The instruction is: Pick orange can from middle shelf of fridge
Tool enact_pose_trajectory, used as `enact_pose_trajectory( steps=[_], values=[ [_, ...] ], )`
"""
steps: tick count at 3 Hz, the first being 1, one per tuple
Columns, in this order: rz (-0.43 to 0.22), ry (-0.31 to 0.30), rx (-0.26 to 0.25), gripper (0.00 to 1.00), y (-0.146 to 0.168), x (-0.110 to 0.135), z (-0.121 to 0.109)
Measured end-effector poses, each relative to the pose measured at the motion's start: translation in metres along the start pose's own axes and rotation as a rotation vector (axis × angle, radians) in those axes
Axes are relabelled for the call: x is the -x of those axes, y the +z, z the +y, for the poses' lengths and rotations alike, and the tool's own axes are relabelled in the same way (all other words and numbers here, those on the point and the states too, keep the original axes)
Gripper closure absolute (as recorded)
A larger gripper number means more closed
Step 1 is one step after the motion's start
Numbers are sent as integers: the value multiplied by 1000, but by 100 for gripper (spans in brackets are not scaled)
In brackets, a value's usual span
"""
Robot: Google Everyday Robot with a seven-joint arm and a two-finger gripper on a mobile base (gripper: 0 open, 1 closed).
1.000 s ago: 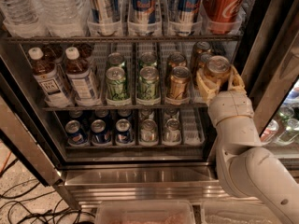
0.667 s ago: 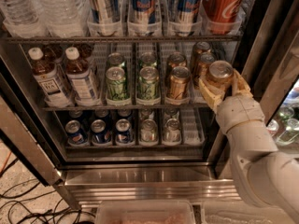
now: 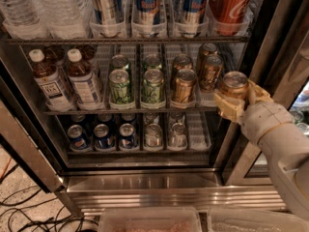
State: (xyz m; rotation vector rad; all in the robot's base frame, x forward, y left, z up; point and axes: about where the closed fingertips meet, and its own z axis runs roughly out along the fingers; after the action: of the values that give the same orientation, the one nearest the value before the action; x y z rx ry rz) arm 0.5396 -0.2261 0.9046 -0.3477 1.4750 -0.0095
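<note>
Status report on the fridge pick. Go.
Gripper shut on orange can, just right of the middle shelf, at the front of the fridge. Can upright, off the rack. Nothing in the way; other orange cans on the shelf, left.

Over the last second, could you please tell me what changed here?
The cream two-finger gripper, shut on the coppery orange can, drew it rightward and slightly down, away from the dark wire middle shelf. Green cans, brown tea bottles and other orange cans stayed put.

Hidden within gripper clasped round it, right of centre: lower part of orange can. Cut off at upper edge: bottles. At lower right: arm.
</note>
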Motion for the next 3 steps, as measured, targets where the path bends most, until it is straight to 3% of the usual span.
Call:
enact_pose_trajectory(
  steps=[1,2,3],
  values=[
    [26,93,136,100,20,25,24],
    [68,120,273,100,20,30,53],
    [94,133,297,100,6,9,40]
  ],
)
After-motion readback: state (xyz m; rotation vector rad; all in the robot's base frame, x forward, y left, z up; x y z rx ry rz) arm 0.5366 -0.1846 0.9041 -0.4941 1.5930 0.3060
